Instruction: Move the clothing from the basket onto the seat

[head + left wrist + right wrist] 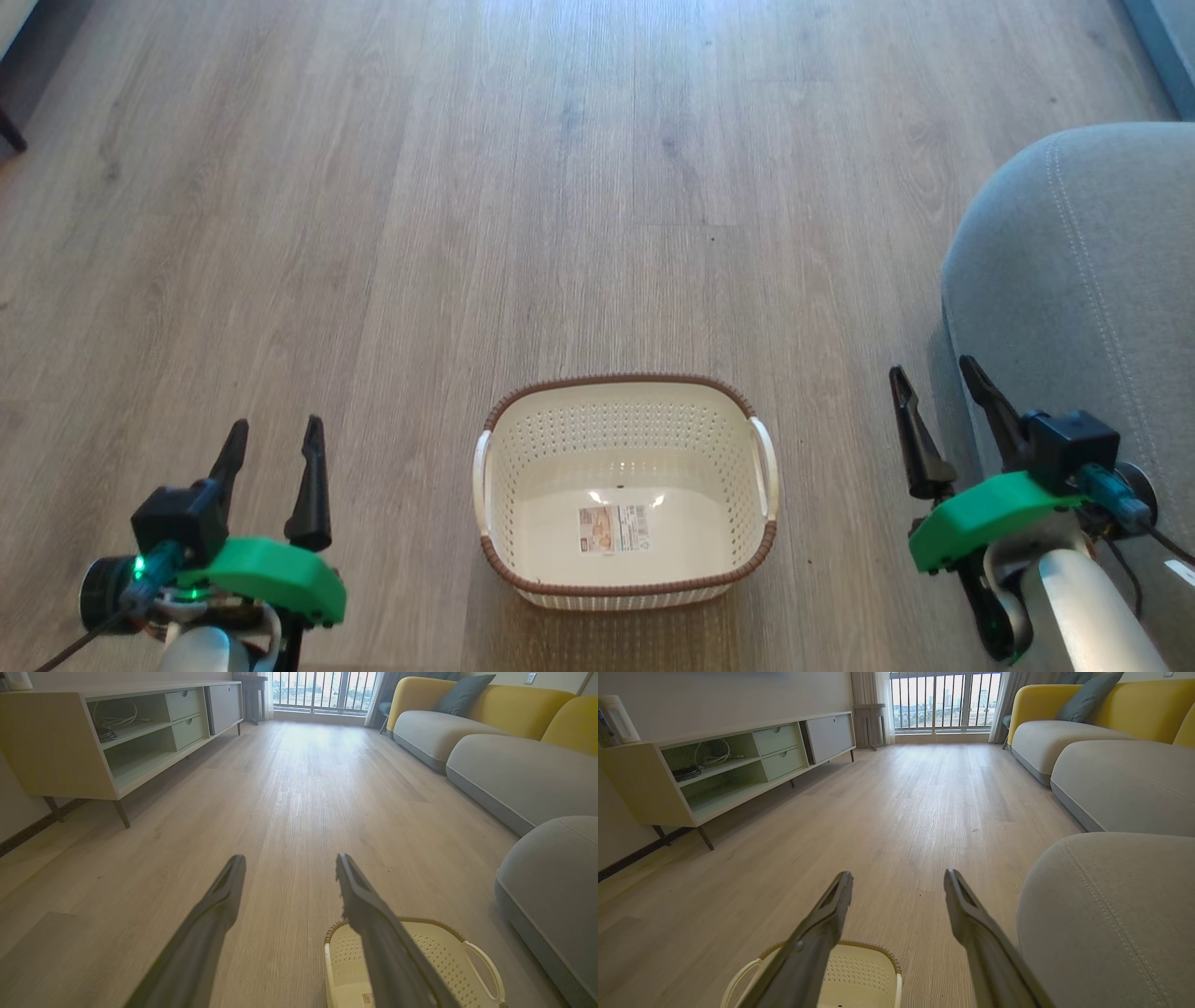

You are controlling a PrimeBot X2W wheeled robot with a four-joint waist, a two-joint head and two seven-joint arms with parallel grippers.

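Poised with left gripper (277,423) and right gripper (934,367) spread wide, empty, flanking the near basket (624,381); seat (1074,261) just beside the right.

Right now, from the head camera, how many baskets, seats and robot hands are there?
Basket: 1
Seat: 1
Hands: 2, left hand and right hand, both open
Total: 4

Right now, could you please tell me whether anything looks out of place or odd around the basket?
The basket stands upright and undamaged on the floor, nothing spilled. One oddity: it holds only a paper sticker on its bottom, no clothing, and the left end effector and right end effector are open, holding nothing.
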